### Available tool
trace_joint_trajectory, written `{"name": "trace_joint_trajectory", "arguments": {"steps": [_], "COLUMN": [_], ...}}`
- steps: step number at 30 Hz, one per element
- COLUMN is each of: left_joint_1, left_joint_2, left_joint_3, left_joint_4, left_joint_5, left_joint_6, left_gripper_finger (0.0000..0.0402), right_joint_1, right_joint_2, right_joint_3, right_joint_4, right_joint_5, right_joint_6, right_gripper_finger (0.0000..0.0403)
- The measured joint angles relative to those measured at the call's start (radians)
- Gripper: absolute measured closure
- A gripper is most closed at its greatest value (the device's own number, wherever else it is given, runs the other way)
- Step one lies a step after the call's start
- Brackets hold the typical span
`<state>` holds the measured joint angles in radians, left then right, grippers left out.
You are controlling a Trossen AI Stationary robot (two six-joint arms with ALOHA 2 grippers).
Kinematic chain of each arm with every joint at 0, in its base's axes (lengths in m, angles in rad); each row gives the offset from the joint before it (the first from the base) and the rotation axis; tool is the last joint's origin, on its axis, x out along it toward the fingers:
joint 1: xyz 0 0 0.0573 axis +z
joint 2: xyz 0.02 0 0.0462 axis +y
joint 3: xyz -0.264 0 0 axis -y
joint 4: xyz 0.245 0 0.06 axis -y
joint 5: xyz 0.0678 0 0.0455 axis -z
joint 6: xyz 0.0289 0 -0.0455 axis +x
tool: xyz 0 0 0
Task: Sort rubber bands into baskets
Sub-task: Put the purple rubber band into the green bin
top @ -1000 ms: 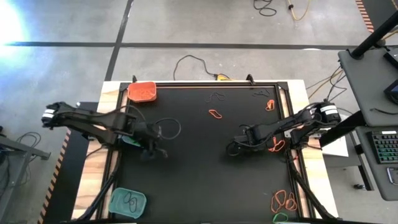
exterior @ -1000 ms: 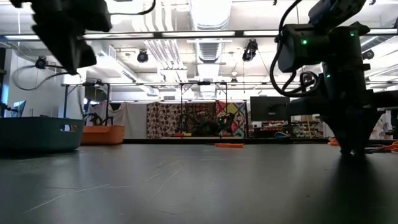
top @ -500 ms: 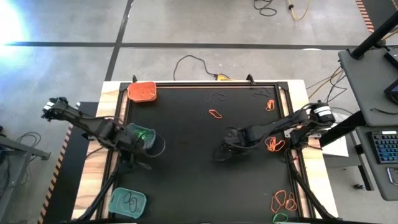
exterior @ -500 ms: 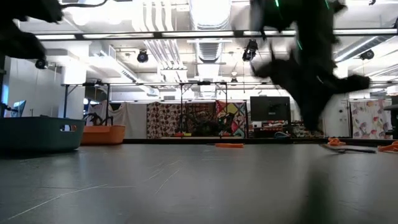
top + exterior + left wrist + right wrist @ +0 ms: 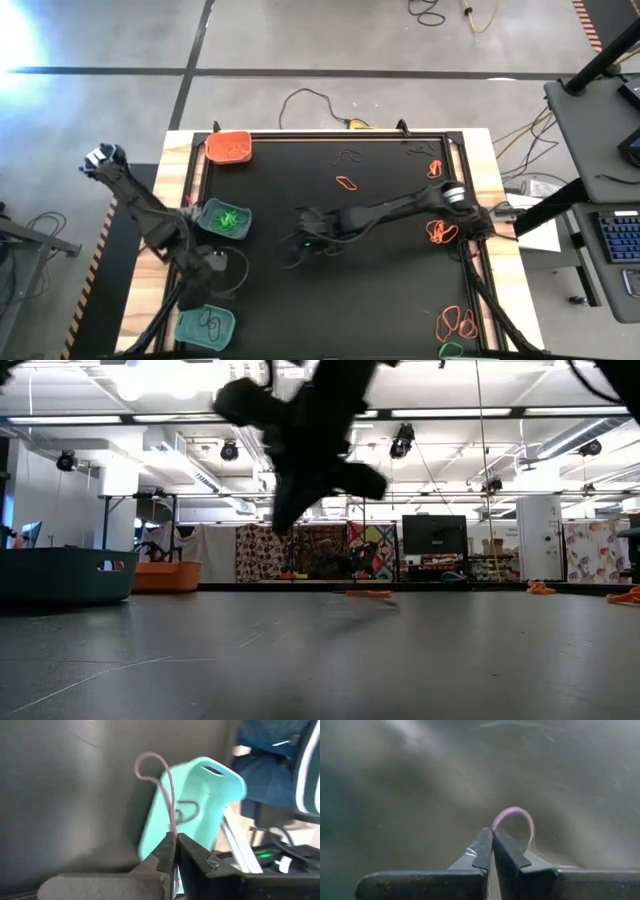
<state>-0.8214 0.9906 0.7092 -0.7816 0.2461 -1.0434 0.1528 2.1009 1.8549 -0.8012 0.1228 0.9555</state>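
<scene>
Two bands pinched. Left gripper (image 5: 174, 851), fingers closed on a thin band (image 5: 167, 795), hangs between the lower teal basket (image 5: 205, 325) holding black bands and the middle teal basket (image 5: 226, 220) holding green bands. Right gripper (image 5: 492, 851), fingers closed on a second band (image 5: 517, 817), reaches across mid-table (image 5: 330, 310). Orange basket (image 5: 229, 148) sits at the far left corner. Loose orange rubber bands (image 5: 441, 232) lie along the right edge.

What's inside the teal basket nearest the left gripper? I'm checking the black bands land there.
The teal basket holds a couple of dark rubber bands. Arm links cover its upper edge, hiding anything there.
</scene>
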Motion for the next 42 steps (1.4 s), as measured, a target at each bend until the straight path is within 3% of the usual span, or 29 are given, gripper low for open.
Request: {"name": "trace_joint_trajectory", "arguments": {"steps": [6,12,26,34,42], "left_joint_1": [-0.14,-0.208,-0.208,-0.21,-0.207], "left_joint_2": [0.054,0.152,0.397,0.435,0.36], "left_joint_3": [0.03,0.028,0.033,0.044,0.044], "left_joint_4": [0.104,0.172,0.258,0.247,0.192], "left_joint_5": [-0.02,-0.027,-0.08,-0.023,-0.019], "left_joint_6": [-0.119,-0.125,-0.095,-0.099,-0.142], "left_gripper_finger": [0.0401,0.0401,0.0394,0.0324,0.0251], "right_joint_1": [-0.005,-0.009,-0.009,-0.009,-0.009], "right_joint_2": [0.205,0.35,0.359,0.356,0.29], "right_joint_3": [0.264,0.495,0.43,0.462,0.499], "right_joint_4": [-0.031,-0.128,-0.139,-0.145,-0.178], "right_joint_5": [0.0,-0.06,-0.079,-0.124,-0.09], "right_joint_6": [-0.097,-0.216,-0.23,-0.283,-0.331], "right_gripper_finger": [0.0394,0.0394,0.0383,0.0304,0.0249]}}
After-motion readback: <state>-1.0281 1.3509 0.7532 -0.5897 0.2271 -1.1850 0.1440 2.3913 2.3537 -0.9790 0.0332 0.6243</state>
